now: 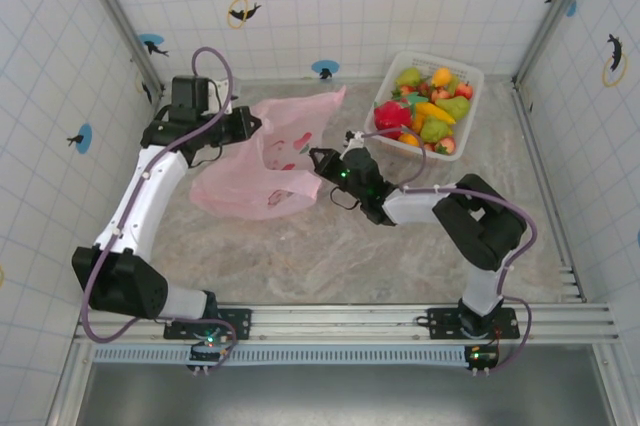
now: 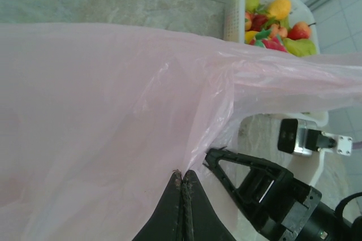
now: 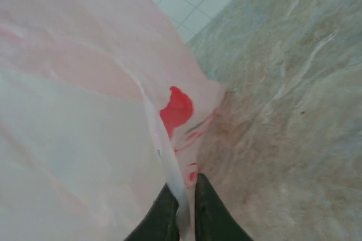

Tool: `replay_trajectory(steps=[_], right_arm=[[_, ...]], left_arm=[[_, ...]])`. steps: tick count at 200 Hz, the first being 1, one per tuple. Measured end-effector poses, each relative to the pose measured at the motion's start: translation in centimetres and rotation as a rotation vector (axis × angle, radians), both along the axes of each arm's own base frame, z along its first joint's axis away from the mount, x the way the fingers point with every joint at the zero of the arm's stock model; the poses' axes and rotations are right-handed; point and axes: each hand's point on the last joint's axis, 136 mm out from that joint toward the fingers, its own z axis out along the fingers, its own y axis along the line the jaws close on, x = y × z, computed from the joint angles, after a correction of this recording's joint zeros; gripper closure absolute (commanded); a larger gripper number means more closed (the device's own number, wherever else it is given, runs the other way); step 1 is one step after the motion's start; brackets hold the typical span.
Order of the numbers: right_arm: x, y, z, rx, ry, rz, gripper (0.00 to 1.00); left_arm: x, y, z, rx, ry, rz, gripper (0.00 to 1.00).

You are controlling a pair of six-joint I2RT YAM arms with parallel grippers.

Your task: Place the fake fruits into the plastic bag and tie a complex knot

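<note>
The left gripper (image 1: 256, 127) sits toward the table's (image 1: 330, 256) far left corner, its jaws pressed together on the bag's (image 1: 275, 161) left edge and holding that edge up off the surface. Its wrist view shows the dark fingers (image 2: 182, 196) meeting at a pinch of thin pink film, with the bag (image 2: 102, 111) spread wide above them.

The bag lies left of the table's centre, crumpled, one pink flap reaching toward the far edge. A red print (image 3: 176, 108) marks its side.

The right gripper (image 1: 315, 156) is at the bag's right edge, near the table's middle. Its fingers (image 3: 169, 212) are clamped on a narrow fold of the film, with bare table (image 3: 294, 111) to the right.

The white basket (image 1: 432, 58) stands in the far right corner, just beyond the right gripper, full of fruits (image 1: 430, 111) in red, orange, yellow and green. The left wrist view also catches the basket (image 2: 233, 14) and fruits (image 2: 277, 20) beyond the bag.
</note>
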Motion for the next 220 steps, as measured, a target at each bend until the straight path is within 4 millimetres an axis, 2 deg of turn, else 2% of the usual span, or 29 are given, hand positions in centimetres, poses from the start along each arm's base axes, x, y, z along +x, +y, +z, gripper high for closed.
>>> replay_trajectory(steps=[27,57,84,87,95,138,189,220], right_arm=[[-0.8,-1.9,-1.2,-0.094,0.034,-0.038,1.00],[-1.7,-4.3,-1.0,-0.170,0.035,-0.080,1.00],[-1.9,-4.9,-1.2,-0.207,0.035,-0.086,1.00],[-1.9,-4.9,-1.2,-0.209,0.036,-0.083,1.00],[-2.0,-4.8,-1.3,-0.210,0.036,-0.077,1.00],[-2.7,-3.8,-1.8,-0.205,0.049,-0.024,1.00],[-3.3,-2.8,-1.5,-0.190,0.049,0.004,1.00],[-3.2,-2.3,-0.7,-0.177,0.037,0.010,1.00]], left_arm=[[0.4,1.2,1.2,0.063,-0.032,0.040,1.00],[0.7,2.9,2.3,0.147,-0.060,0.105,1.00],[0.9,3.6,2.6,0.179,-0.069,0.133,1.00],[0.9,3.6,2.6,0.177,-0.068,0.131,0.97],[0.8,3.2,2.4,0.164,-0.066,0.115,0.88],[-1.0,-1.0,-0.4,0.081,-0.001,-0.041,0.52],[-3.1,-3.6,-2.3,0.116,0.037,-0.103,0.35],[-5.7,-6.5,-3.8,0.152,0.060,-0.154,0.31]])
